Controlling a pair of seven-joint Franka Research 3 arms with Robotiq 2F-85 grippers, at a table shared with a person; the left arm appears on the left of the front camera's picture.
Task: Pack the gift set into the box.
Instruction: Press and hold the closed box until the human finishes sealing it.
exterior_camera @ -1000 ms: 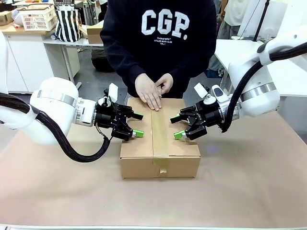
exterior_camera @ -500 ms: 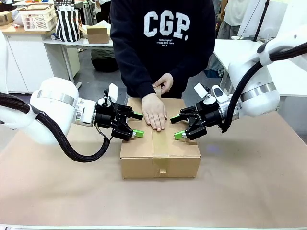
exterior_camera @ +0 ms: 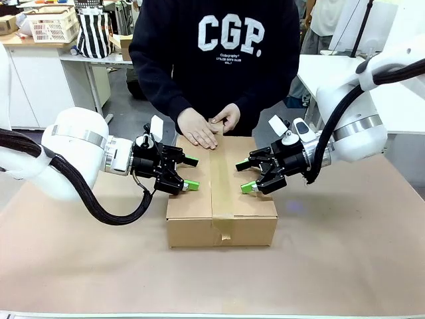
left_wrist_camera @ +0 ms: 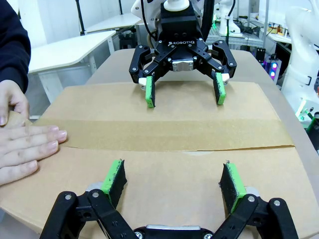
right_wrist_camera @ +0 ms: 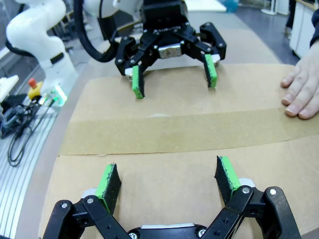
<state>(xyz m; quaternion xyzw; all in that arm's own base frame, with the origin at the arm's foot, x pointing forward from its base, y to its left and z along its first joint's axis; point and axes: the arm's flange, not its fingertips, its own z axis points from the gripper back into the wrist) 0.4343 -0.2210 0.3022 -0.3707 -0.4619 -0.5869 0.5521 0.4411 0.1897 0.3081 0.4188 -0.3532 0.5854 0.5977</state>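
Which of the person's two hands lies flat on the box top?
The hand on the robot's left side lies flat; the other hand curls over the box's far edge.

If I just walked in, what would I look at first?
Probably the big brown box in the middle of the table, shut and taped down its top. An open black end effector with green pads hovers at each side, left and right. At the far edge, a person's hands press the tape flat.

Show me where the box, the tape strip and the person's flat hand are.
box (exterior_camera: 192, 229), front view, near side wall.
tape strip (left_wrist_camera: 169, 134), left wrist view, middle of strip.
person's flat hand (exterior_camera: 196, 131), front view, back of hand.
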